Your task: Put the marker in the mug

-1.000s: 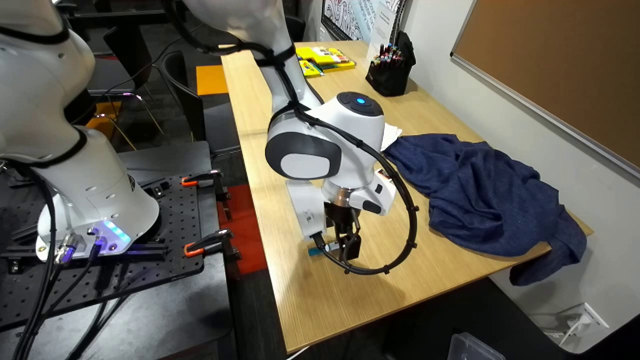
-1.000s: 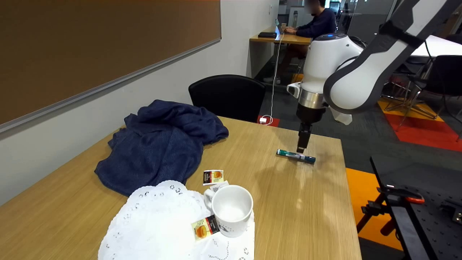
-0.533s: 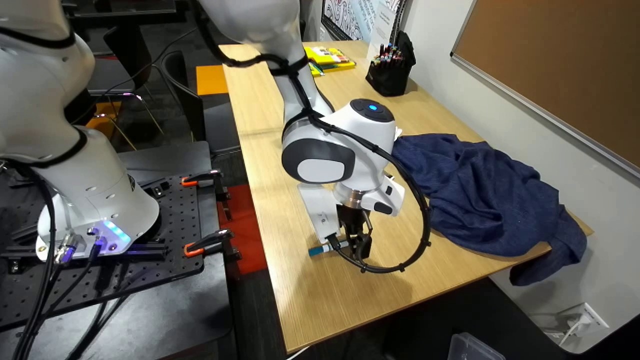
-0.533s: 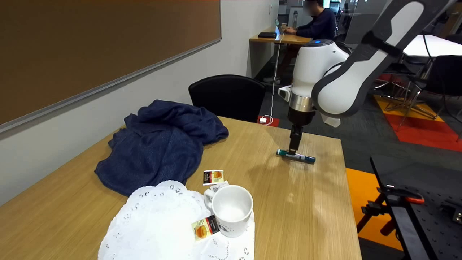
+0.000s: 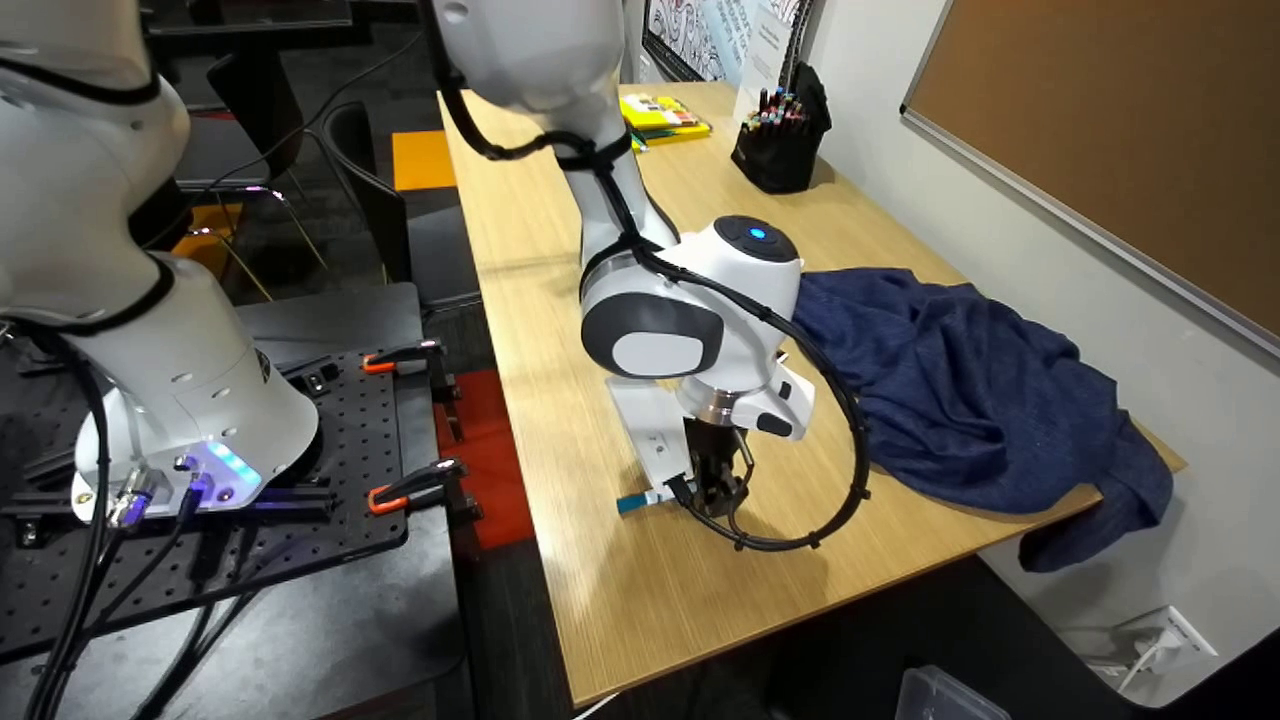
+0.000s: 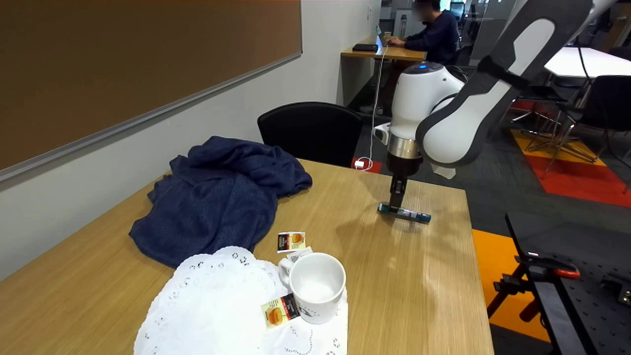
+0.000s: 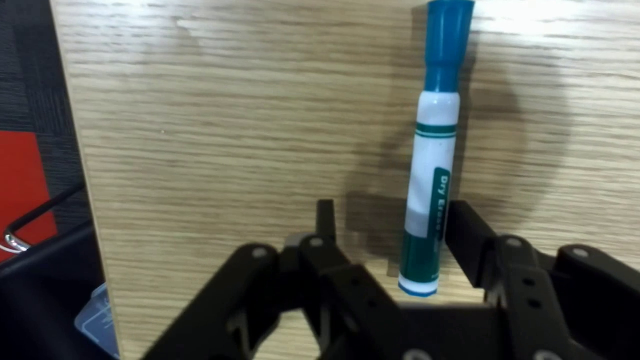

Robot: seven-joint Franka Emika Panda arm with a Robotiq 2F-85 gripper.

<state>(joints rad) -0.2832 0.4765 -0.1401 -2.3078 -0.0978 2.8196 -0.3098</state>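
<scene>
The marker, white with a dark green label and a teal cap, lies on the table. It shows in the wrist view [image 7: 436, 145] and in both exterior views [image 5: 633, 502] [image 6: 415, 216]. My gripper [image 7: 392, 215] is open, with its fingers on either side of the marker near its uncapped end. The right finger is close against the marker; a gap separates the left finger from it. The fingertips are low over the marker in an exterior view [image 6: 396, 204]. The white mug [image 6: 318, 286] stands upright with its mouth open, away from the gripper. The arm hides it in the exterior view from behind.
A white doily [image 6: 207, 310] lies under and beside the mug, with tea packets [image 6: 292, 241] [image 6: 280, 311] nearby. A dark blue cloth [image 6: 222, 197] lies along the wall side. A black container of pens [image 5: 775, 155] and yellow boxes [image 5: 660, 118] are at the table's far end.
My gripper has moved down and along the marker toward its uncapped end, away from the robot base. The marker and the mug have not moved.
</scene>
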